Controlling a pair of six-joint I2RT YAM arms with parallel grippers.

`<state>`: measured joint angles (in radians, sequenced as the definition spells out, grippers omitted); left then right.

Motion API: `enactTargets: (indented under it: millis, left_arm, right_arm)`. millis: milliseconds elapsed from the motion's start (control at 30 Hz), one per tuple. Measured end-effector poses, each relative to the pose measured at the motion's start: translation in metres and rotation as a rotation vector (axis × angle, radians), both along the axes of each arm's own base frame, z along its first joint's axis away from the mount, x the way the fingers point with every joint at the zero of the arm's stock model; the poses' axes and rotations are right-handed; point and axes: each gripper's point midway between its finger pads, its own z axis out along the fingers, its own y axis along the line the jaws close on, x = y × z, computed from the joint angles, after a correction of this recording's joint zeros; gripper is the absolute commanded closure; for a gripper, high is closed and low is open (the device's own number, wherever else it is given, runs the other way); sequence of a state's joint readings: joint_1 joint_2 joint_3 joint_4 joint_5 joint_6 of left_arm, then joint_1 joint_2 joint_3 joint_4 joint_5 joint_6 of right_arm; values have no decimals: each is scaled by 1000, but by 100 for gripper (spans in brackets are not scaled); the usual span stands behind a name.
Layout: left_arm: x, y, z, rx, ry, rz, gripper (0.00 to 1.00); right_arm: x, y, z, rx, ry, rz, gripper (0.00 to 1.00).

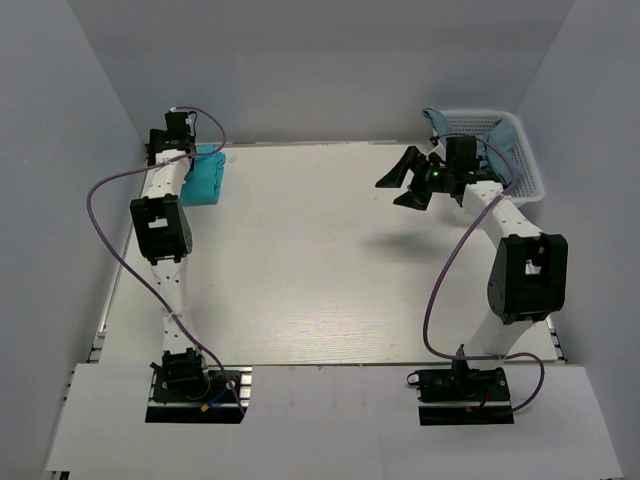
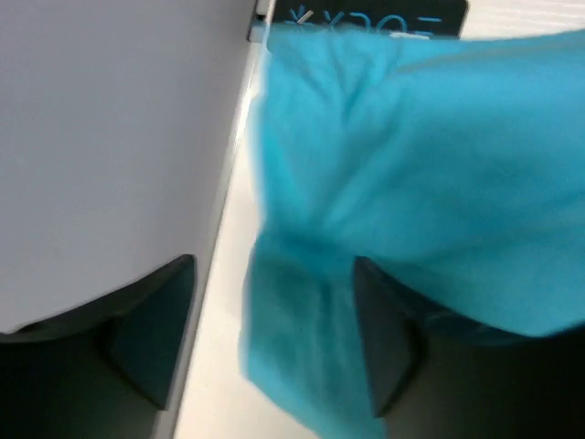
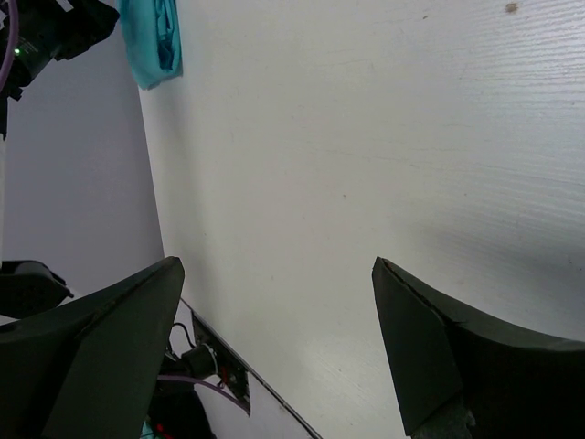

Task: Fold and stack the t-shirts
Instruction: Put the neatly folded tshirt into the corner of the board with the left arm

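Turquoise t-shirt (image 1: 205,178): it lies as a compact bundle at the far left corner of the table (image 1: 320,290), right by the wall. You cannot tell from here how neat the fold is.
Other t-shirts: duller blue fabric (image 1: 437,120) hangs over the far-left rim of the white basket (image 1: 527,180) at the far right corner. How many pieces are in there you cannot tell.
Left gripper (image 2: 274,265): its jaws stand apart over the far end of the turquoise bundle. Cloth fills the right side of the gap and lies behind that finger, but the jaws are not closed on it.
Right gripper (image 3: 276,270): its jaws are spread wide with nothing between them. It hangs above bare table, just left of the basket.
Handling: expect thin, limp, light cloth. It will sag, slide on the smooth table and unfold if you lift it by one layer.
Where to grip: pinch a hem or a shoulder seam through all layers. For the basket shirts, take the draped edge first.
Risk: a pull on the turquoise bundle now would likely drag it open against the wall.
Writing: pale blue letters sit on a black plate (image 2: 366,18) at the top of the left wrist view. They are cropped and blurred, so you cannot read them. No brand or label shows on any shirt.
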<state>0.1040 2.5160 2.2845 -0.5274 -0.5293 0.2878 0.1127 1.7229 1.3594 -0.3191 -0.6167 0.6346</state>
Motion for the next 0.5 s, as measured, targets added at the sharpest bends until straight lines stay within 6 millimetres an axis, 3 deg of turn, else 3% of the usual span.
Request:
enactTargets:
  millis: [33,67,267,367,500]
  left_arm:
    - [0,1,0,-1,-5,5,10]
    - [1,4,3,-1,-15,13,1]
    - [0,7,23,-6,-66,54,0]
    - [-6,-9,39,-81,-92,59,0]
    - [-20,-52,88,-293,-187,21,0]
  right_arm:
    - [0,0,-1,1,3,-1,10]
    - [0,0,-1,2,6,-2,10]
    - [1,-1,-1,-8,-2,-5,10]
    - [-5,-4,1,-28,-22,-5,10]
    - [-18,-11,8,-75,-59,-9,10]
